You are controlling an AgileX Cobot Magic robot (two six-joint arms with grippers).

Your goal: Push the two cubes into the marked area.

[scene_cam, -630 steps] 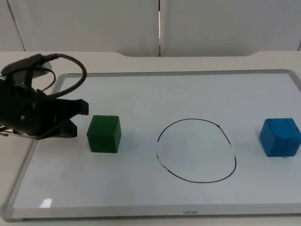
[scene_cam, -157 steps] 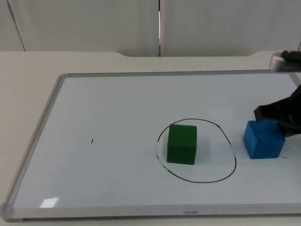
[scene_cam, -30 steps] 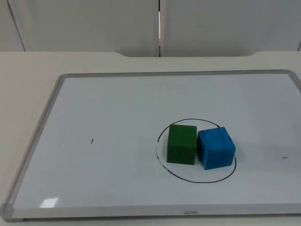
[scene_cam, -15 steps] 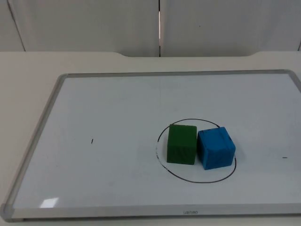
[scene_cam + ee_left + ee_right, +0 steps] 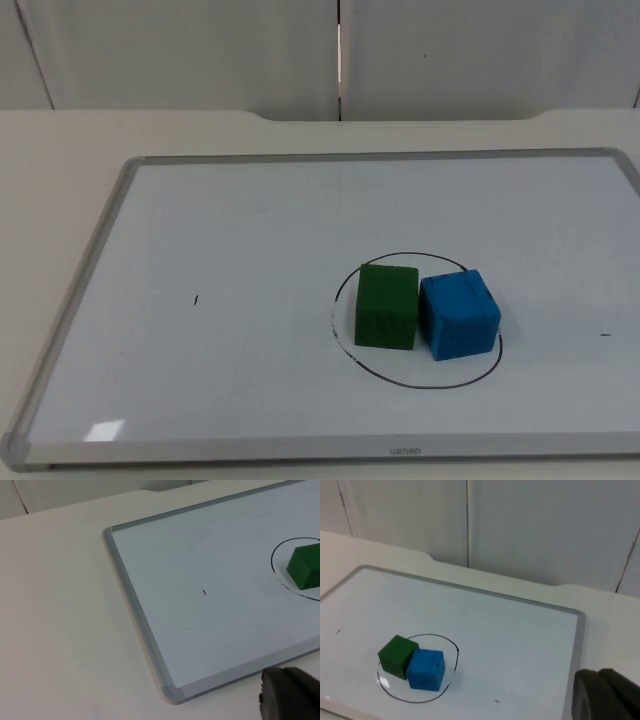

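Green cube [image 5: 387,305] and blue cube [image 5: 459,314] sit touching inside marked circle [image 5: 350,355]. Blue near line; any bump knocks it out. Can't tell either gripper's state.

Of the left gripper [image 5: 289,696] a rounded, matt black tip is in sight, its surface smooth and unmarked, with a faint greyish sheen along its 12 o'clock edge. The right gripper [image 5: 606,696] shows a blockier black tip. A shallow upright groove splits it into two parts, with a dull grey highlight on its upper edge.
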